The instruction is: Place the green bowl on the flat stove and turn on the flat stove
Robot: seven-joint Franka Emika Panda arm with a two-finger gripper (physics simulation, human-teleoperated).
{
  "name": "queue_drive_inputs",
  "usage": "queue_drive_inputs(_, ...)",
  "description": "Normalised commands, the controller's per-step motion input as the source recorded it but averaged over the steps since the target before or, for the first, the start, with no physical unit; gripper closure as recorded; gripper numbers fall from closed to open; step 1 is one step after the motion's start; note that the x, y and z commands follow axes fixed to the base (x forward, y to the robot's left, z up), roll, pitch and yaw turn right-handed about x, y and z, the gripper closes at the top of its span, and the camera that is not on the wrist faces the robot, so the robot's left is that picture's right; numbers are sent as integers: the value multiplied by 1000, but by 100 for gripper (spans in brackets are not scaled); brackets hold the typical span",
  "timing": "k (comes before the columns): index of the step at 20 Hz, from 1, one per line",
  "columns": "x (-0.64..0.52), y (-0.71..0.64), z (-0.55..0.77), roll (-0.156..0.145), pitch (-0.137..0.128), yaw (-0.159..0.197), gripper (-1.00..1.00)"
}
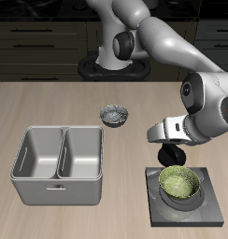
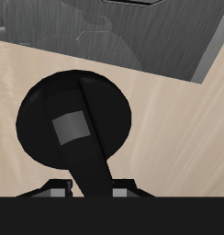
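Observation:
The green bowl (image 1: 181, 183) sits upright in the middle of the flat stove (image 1: 159, 211), near the table's front edge. My gripper (image 1: 169, 155) is low at the stove's back edge, right over the knob, which shows plainly below it in the exterior view. In the wrist view the black round knob (image 2: 75, 117) fills the middle, beside the stove's plate (image 2: 160, 41). My gripper (image 2: 89, 190) has its fingertips (image 2: 57, 189) close on either side of the knob's raised bar.
A grey metal double-basin tray (image 1: 22, 177) stands beside the stove on the table. A grey-white patterned bowl (image 1: 114, 116) sits farther back, near the table's middle. The robot's base is at the table's back.

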Motion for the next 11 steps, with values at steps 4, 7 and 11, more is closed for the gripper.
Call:
queue_drive_inputs(4,3,-126,75,-15,-6,13,100)
queue_drive_inputs(7,4,-109,14,-15,-3,15,100)
queue_drive_inputs(11,-19,-111,68,-10,-16,30,100)
